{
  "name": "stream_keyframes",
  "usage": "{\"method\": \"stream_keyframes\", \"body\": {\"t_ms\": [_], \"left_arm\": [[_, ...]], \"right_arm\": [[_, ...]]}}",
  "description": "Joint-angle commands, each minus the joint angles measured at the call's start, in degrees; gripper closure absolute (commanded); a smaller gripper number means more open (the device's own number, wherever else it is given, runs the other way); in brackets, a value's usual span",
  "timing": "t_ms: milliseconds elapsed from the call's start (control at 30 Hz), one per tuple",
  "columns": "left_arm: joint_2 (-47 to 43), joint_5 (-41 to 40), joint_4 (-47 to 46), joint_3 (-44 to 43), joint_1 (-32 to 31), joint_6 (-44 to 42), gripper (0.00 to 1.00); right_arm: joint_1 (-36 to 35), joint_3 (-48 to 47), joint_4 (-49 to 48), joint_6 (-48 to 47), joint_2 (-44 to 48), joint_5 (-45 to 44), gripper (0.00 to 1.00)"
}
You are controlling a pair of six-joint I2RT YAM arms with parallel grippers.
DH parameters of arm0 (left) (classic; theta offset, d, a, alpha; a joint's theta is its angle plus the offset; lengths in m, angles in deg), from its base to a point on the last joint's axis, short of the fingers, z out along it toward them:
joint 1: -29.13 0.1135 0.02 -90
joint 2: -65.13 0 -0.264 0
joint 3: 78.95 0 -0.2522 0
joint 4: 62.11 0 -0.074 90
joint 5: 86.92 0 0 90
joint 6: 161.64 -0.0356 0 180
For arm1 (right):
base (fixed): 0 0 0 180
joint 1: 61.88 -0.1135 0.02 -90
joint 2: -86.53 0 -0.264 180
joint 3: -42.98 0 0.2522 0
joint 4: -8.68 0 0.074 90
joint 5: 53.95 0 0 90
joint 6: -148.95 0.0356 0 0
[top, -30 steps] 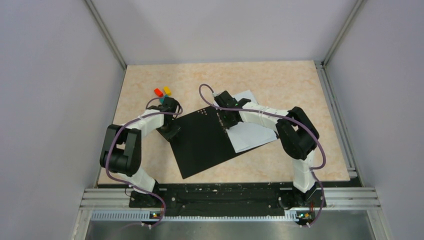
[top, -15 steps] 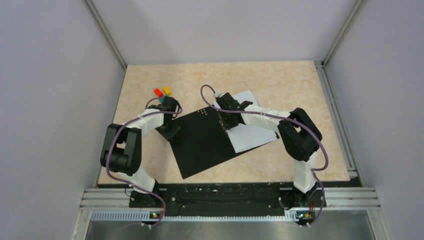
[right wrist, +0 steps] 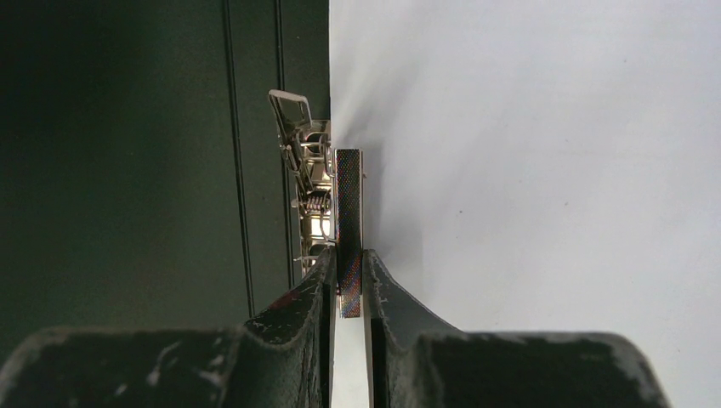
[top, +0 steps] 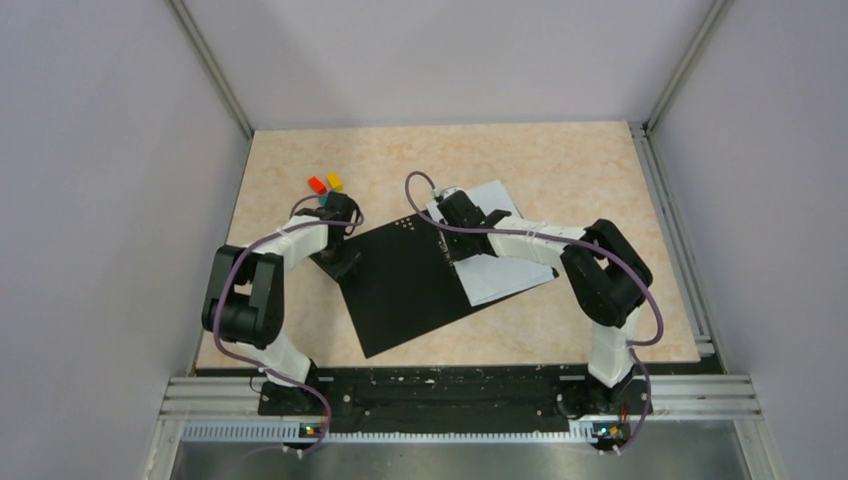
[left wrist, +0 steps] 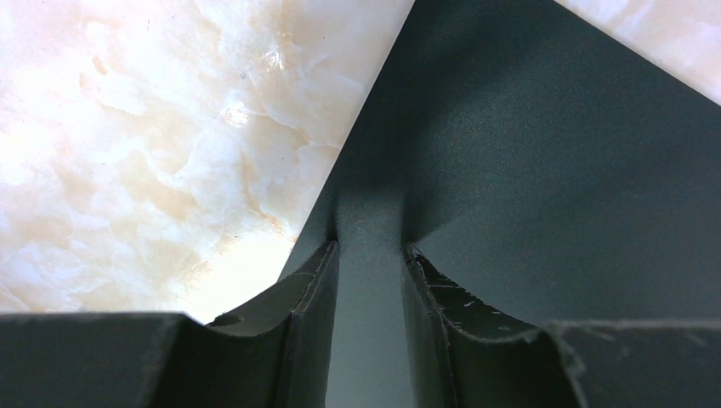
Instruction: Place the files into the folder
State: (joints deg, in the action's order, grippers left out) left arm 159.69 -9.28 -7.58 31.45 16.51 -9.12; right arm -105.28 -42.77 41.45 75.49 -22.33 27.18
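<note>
The folder (top: 410,285) lies open on the table, black inside up. White files (top: 505,268) lie on its right half, next to the spine. My right gripper (top: 453,246) is over the spine. In the right wrist view the gripper (right wrist: 349,259) is shut on the dark lever (right wrist: 348,204) of the metal spine clip (right wrist: 306,161), with the files (right wrist: 553,170) to its right and the black cover (right wrist: 127,170) to its left. My left gripper (top: 340,262) stands at the folder's left corner. Its jaws (left wrist: 370,246) are apart, tips down on the black cover (left wrist: 553,170).
Small red (top: 316,184), yellow (top: 335,182) and teal (top: 325,200) blocks sit on the marbled tabletop (top: 560,160) just beyond the left gripper. Grey walls enclose the table on three sides. The arm bases stand along the near edge.
The right arm has shifted a little to the right while its fingertips have stayed in place over the spine. The left arm and the folder have stayed put.
</note>
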Motion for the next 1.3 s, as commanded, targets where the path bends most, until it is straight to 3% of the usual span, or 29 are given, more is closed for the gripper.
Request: {"method": "stream_keyframes", "body": {"t_ms": [0, 867, 1267], "left_arm": [[4.61, 0.40, -2.09, 1.64, 0.73, 1.80, 0.61], [7.82, -0.56, 1.03, -1.98, 2.07, 3.03, 0.61], [8.49, -0.82, 2.03, -2.87, 2.34, 3.44, 0.61]], "right_arm": [[-0.58, 2.70, -1.08, -0.38, 1.51, -1.04, 0.86], [-2.29, 9.94, -7.86, -2.81, 4.48, -3.86, 0.85], [-2.28, 10.88, -9.65, -3.40, 8.29, -3.98, 0.71]]}}
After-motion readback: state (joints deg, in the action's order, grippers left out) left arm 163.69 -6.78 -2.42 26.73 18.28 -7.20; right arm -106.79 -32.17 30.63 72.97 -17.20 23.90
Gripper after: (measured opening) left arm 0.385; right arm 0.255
